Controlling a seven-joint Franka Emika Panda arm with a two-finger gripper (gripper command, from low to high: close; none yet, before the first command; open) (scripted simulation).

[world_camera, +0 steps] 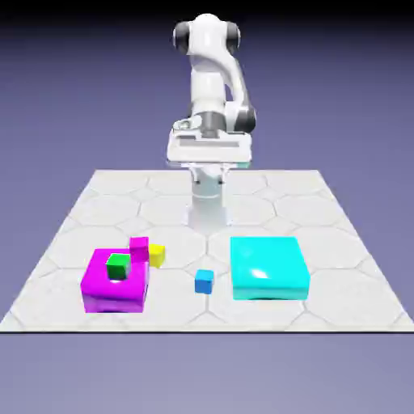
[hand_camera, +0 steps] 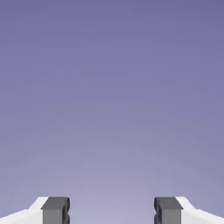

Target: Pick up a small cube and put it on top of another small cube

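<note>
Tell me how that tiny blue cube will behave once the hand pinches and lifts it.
The blue cube looks rigid and flat-faced, so it should probably sit square between the fingers and not roll. Being so tiny beside the cyan block, it is likely light. Its smooth faces might slip under a weak pinch.

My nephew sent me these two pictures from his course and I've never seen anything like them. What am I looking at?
It is a computer-simulated white robot arm on a tiled table. One picture looks across the table at it. The other comes from a camera on its hand: the gripper stands open, holding nothing, facing only backdrop. On the table lie a tiny blue cube, a yellow cube, a large cyan block, and a magenta block carrying a green cube and a small magenta cube.
</note>
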